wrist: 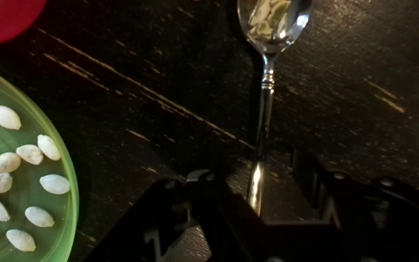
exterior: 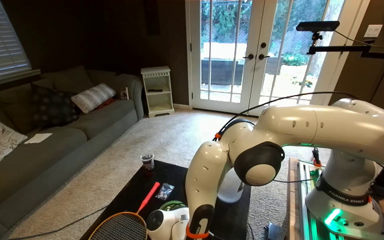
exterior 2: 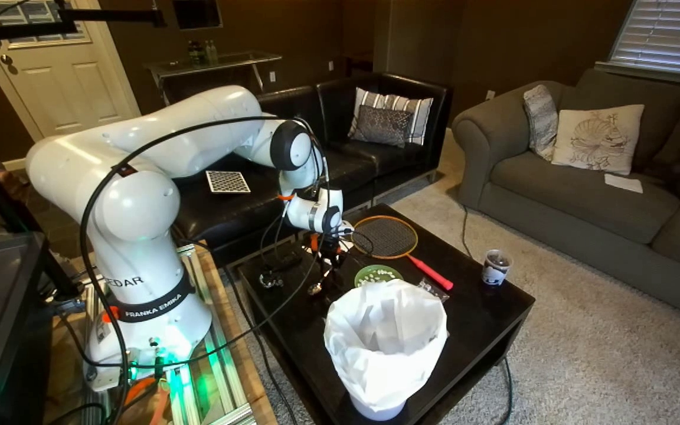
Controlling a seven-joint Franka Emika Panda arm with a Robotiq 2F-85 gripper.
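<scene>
In the wrist view a silver spoon (wrist: 266, 105) stretches up the picture, several pale seeds in its bowl (wrist: 271, 22). Its handle passes between the fingers of my gripper (wrist: 255, 167), which stand apart, with a gap on the right side of the handle. The handle's lower end is hidden behind the left finger. The spoon appears to rest on the dark table. To the left is a green plate (wrist: 74, 196) with several white seeds (wrist: 54, 184). In an exterior view my gripper (exterior 2: 327, 268) is low over the table, the spoon bowl (exterior 2: 314, 289) just below it.
A bin with a white liner (exterior 2: 384, 348) stands on the table (exterior 2: 476, 319). A racket (exterior 2: 385, 237) lies beyond the plate, near a small clear packet (exterior: 165, 191) and a cup (exterior 2: 496, 268). A red rounded object (wrist: 6, 22) is partly cut off. Cables hang along the arm.
</scene>
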